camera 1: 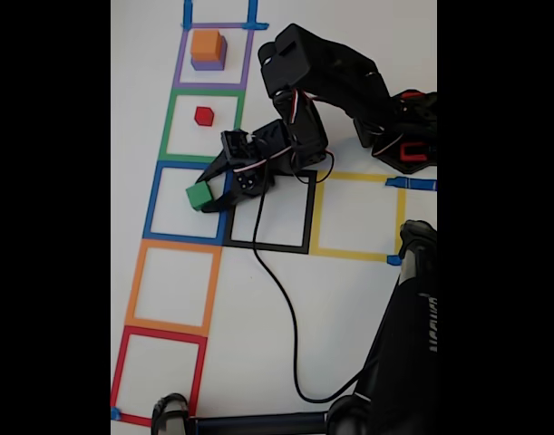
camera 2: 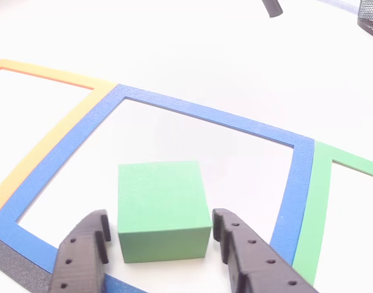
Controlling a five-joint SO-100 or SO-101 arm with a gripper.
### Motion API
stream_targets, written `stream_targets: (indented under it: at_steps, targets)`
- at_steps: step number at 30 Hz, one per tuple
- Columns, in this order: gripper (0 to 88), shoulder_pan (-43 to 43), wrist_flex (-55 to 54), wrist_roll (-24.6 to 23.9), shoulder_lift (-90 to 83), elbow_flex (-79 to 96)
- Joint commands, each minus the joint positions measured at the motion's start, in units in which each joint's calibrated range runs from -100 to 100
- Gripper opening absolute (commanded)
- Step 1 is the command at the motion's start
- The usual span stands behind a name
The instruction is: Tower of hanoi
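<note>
While the green cube (camera 2: 163,210) sits inside the blue square (camera 2: 299,183), the claw (camera 2: 163,235) straddles it, fingers apart.

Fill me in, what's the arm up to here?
The arm's gripper is at the green cube inside the blue square, one of its fingers on each side, with small gaps showing, so it's not clamped. In the fixed view, an orange cube sits on a purple block in the purple square, and a small red cube sits in the green square.
</note>
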Motion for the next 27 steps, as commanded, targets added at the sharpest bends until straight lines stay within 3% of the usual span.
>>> stream_targets:
  at_steps: [1,11,14,17,22,27]
  targets:
    - [22.3,1.2,-1.8,0.4,-0.8,0.8]
    - [22.2,0.2,0.2,0.4,-15.1,3.5]
    - [17.1,0.3,1.7,0.4,-21.7,5.6]
    - [6.4,2.7,6.0,0.4,-31.5,11.7]
    - [0.1,8.2,19.2,0.4,-50.5,19.6]
    - [0.0,13.9,52.4,0.4,-76.5,17.2]
